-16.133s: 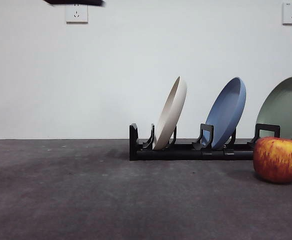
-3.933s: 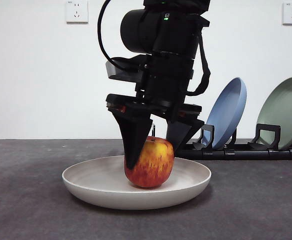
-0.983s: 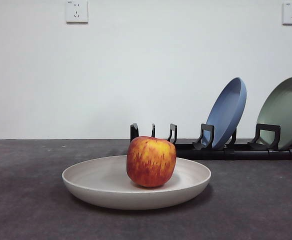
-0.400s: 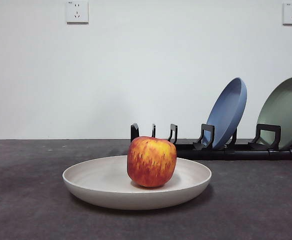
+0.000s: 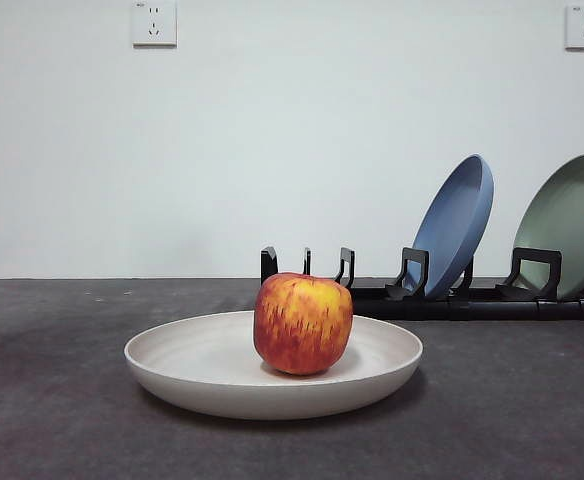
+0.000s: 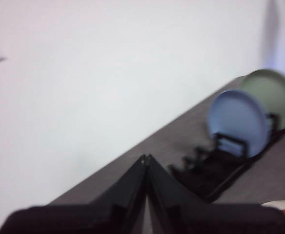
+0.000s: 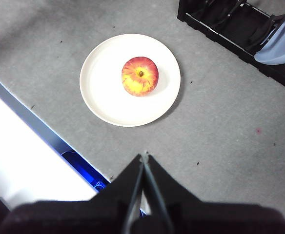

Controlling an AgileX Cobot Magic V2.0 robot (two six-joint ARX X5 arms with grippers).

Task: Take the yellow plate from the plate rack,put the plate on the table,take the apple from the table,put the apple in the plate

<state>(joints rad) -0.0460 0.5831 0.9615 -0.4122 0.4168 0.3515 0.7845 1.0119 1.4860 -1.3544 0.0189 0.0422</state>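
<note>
The red and yellow apple (image 5: 303,323) sits in the middle of the yellow plate (image 5: 192,365), which lies flat on the dark grey table (image 5: 62,420). From high above, the right wrist view shows the same apple (image 7: 140,76) in the plate (image 7: 108,100). Behind it the black plate rack (image 5: 372,298) stands with its near slots bare. My right gripper (image 7: 144,157) hangs shut well above the table, away from the plate. Raised at the side, my left gripper (image 6: 145,158) is shut and holds nothing. Neither arm shows in the front view.
A blue plate (image 5: 455,225) and a sage-green plate (image 5: 570,222) lean in the rack's right-hand slots. The table's edge (image 7: 40,127) runs close beside the plate, with a white surface and something blue beyond it. A white wall stands behind the rack.
Nothing on the table has moved over the last second. Earlier a gripper stood over the apple in the plate; it has since left the front view.
</note>
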